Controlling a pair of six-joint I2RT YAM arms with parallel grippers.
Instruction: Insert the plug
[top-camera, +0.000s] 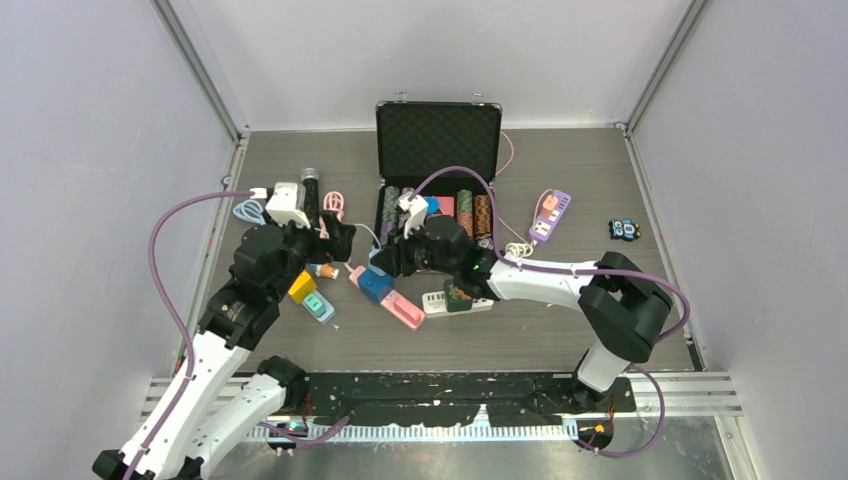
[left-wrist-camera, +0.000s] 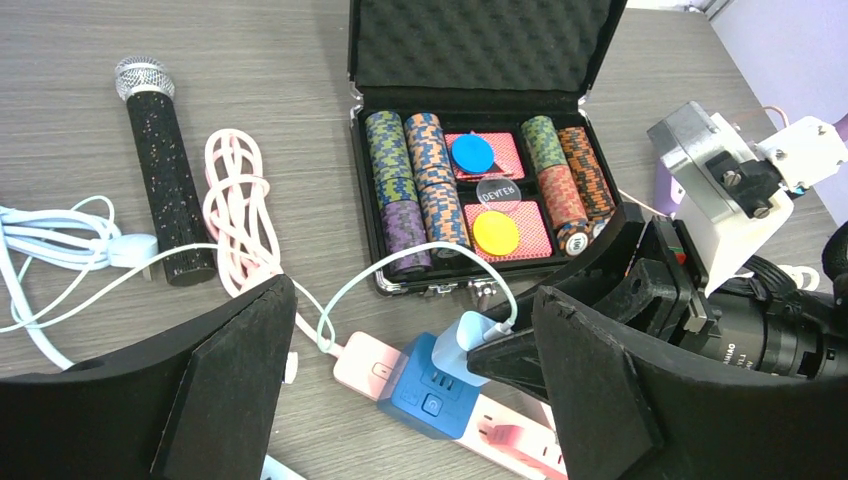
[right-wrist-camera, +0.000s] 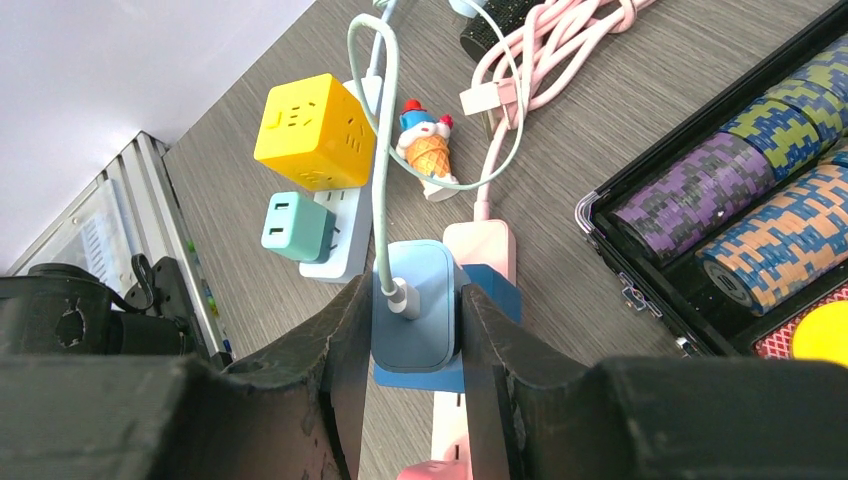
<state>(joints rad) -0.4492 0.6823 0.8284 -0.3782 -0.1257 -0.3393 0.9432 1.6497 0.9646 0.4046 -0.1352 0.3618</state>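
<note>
- The plug (right-wrist-camera: 415, 315), a pale blue charger block, is clamped between the right jaws, which close narrowly on its two sides.
- It sits left of the worktop's (top-camera: 560, 160) centre, about midway between the near and far edges, just in front of the open chip case (top-camera: 438, 140).
- The plug's underside meets the top of a blue cube socket (left-wrist-camera: 425, 395). I cannot tell whether its prongs are fully in.
- The cube sits on a pink power strip (left-wrist-camera: 365, 365) that runs diagonally toward the near edge.
- A pale cable (right-wrist-camera: 385, 150) leaves the plug's top face and loops off toward the left edge.
- The left jaws stand wide apart and hold nothing. They hover behind and to the left of the cube and pink strip, clear of the plug.
- Nearer the left edge lie a yellow cube socket (right-wrist-camera: 318, 130) and a teal adapter (right-wrist-camera: 295, 225) on a white strip, with a small ice-cream figure (right-wrist-camera: 428, 145) beside them.
- A black microphone (left-wrist-camera: 165, 180) and a coiled pink cable (left-wrist-camera: 235, 200) lie toward the far-left corner.
- A purple power strip (top-camera: 551, 215) lies right of the case, well apart from the plug.
</note>
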